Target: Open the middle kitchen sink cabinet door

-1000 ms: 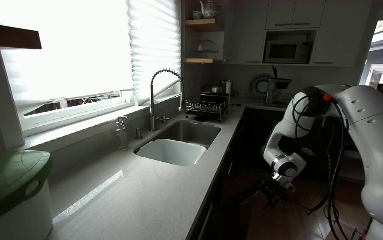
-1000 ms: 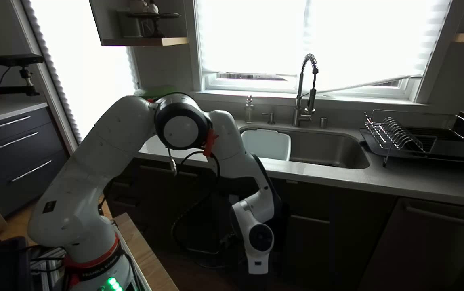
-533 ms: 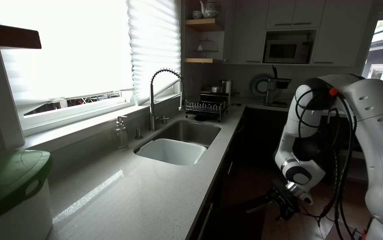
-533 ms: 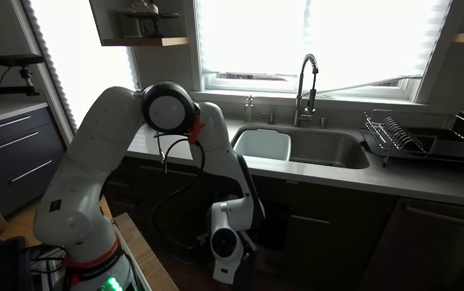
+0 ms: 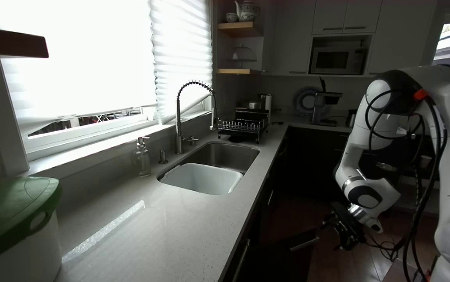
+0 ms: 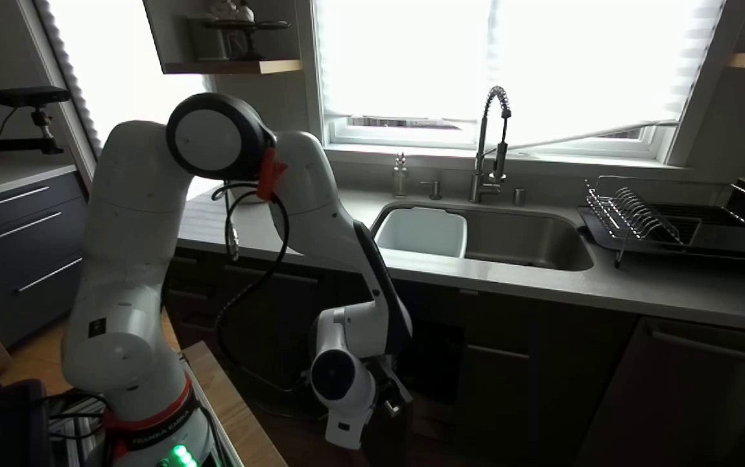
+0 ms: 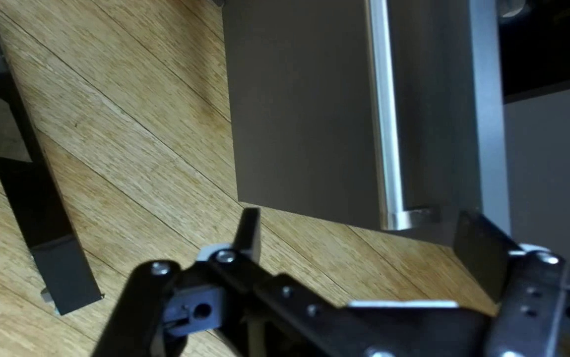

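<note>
The cabinet door [image 5: 283, 260] under the sink [image 6: 541, 224] stands swung out from the counter front. It also shows as a dark panel in the wrist view [image 7: 304, 109] and in an exterior view [image 6: 390, 438]. A dark cabinet opening [image 6: 437, 357] shows beside it. The door's bar handle [image 7: 388, 124] is silver and also shows in an exterior view [image 5: 304, 243]. My gripper [image 7: 361, 235] is open and empty, with its fingers wide apart. In an exterior view the gripper [image 5: 329, 237] is beside the handle with a gap between them.
A closed cabinet front with a handle [image 6: 496, 352] and a dishwasher [image 6: 690, 389] are right of the opening. The light grey countertop [image 5: 193, 223] runs above. A dark metal leg [image 7: 61, 272] stands on the wood floor [image 7: 141, 163]. The wooden robot stand [image 6: 229, 402] is nearby.
The door swung farther out between one second and half a second ago. Since then my gripper has moved off the handle, and the arm has drawn back and its elbow risen.
</note>
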